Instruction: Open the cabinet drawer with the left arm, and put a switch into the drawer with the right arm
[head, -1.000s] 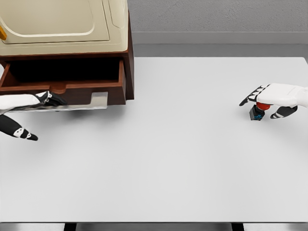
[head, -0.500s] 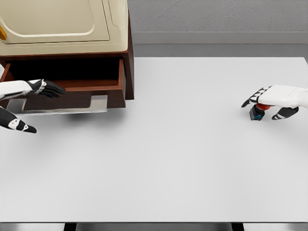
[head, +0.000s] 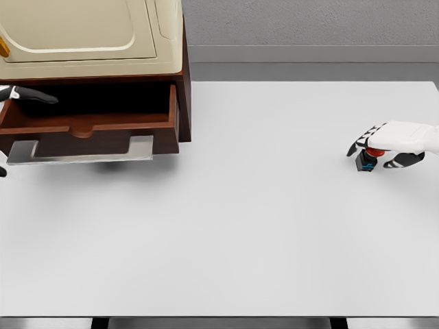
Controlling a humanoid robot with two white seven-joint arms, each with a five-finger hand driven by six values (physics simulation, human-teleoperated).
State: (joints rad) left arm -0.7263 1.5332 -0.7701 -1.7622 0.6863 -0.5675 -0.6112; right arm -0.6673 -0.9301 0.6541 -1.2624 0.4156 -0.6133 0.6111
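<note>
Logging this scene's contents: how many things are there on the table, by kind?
Cabinet with its drawer open: 1
Switch, under the right hand: 1
Total: 2

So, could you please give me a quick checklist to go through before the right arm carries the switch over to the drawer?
1. Drawer pulled out of the cabinet: ok.
2. Inside of the drawer free of things: cannot tell, it is dark.
3. Left hand off the drawer handle: ok, but one finger shows above the drawer's left end.
4. Right hand over the switch: ok.
5. Firm grasp on the switch: cannot tell.
6. Table between switch and drawer free of obstacles: ok.
</note>
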